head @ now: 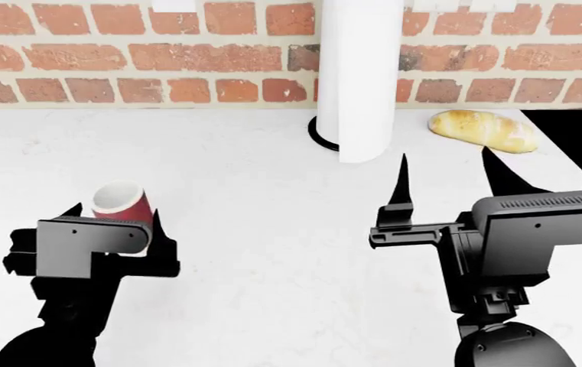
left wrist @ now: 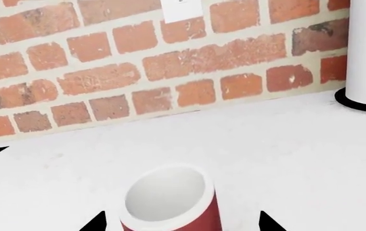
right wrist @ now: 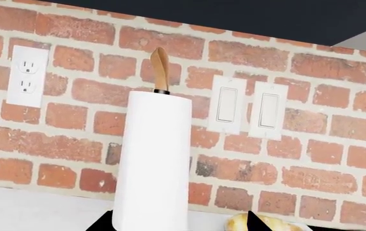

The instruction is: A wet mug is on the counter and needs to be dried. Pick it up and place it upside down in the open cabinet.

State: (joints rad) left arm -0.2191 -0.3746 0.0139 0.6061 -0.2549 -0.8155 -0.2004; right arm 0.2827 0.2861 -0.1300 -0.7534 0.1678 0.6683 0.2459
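The dark-red mug (head: 125, 202) stands upright on the white counter (head: 270, 229) at the near left, its white inside facing up. My left gripper (head: 113, 215) is open around it, one finger on each side, with a gap between each finger and the mug wall. The left wrist view shows the mug (left wrist: 170, 202) between the two dark fingertips (left wrist: 95, 223) of the left gripper (left wrist: 180, 222). My right gripper (head: 446, 170) hovers open over the counter's right half, holding nothing. The cabinet is out of the head view.
A tall white paper-towel roll (head: 360, 76) on a black base stands at the back centre, also in the right wrist view (right wrist: 152, 163). A bread loaf (head: 482, 128) lies to its right. Black stovetop (head: 577, 138) borders the counter's right. The brick wall (head: 86, 61) closes the back.
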